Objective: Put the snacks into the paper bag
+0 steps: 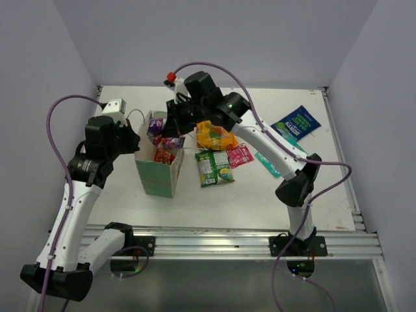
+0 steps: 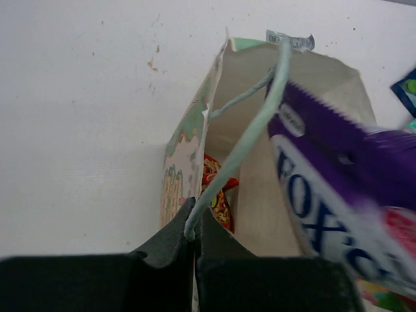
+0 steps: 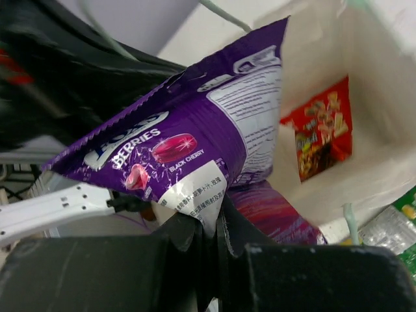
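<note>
A tall pale beige paper bag point(image 1: 158, 174) with a green lower band stands open on the white table point(image 1: 247, 205). The left gripper point(image 2: 195, 229) has its jaws closed on the bag's rim, apparently catching the string handle point(image 2: 250, 133) too. The right gripper point(image 3: 211, 224) pinches a shiny purple packet point(image 3: 195, 136) just above the bag's mouth. A red packet point(image 3: 322, 133) lies inside the bag. To the right of the bag lie an orange packet point(image 1: 214, 136), a green packet point(image 1: 214, 168), a pink packet point(image 1: 239, 156), a teal packet point(image 1: 266, 164) and a dark blue packet point(image 1: 297, 123).
</note>
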Controlling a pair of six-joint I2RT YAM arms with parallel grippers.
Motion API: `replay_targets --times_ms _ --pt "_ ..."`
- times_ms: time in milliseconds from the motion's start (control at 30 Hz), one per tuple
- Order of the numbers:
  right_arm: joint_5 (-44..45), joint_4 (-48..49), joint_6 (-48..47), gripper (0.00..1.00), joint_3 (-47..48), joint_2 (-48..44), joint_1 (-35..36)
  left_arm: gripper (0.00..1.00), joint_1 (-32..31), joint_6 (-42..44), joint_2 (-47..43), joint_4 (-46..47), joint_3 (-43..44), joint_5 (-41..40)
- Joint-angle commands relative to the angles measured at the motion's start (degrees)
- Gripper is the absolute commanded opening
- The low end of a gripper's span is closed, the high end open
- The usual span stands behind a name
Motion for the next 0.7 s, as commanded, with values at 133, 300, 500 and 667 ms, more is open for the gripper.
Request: replay_targets --times_ms 133,300,500,667 --pt "-2.11 -1.69 0.23 0.38 2.16 6.09 2.8 0.0 -0.24 0.46 -3.22 0.62 -0.44 0.89" --pt "3.43 -0.04 -1.18 0.8 5.61 3.04 2.97 0.0 -0.32 0.64 -4.1 0.0 -0.8 0.89" --pt "14.13 -4.75 -4.51 0.91 9.12 -3.37 1.75 0.0 -0.24 0.9 -3.84 0.0 -0.71 1.25" --pt "26.72 -4.6 -5.23 0.95 -8.24 -12.34 -14.8 0.0 -0.24 0.46 -4.01 1.05 -2.46 1.86"
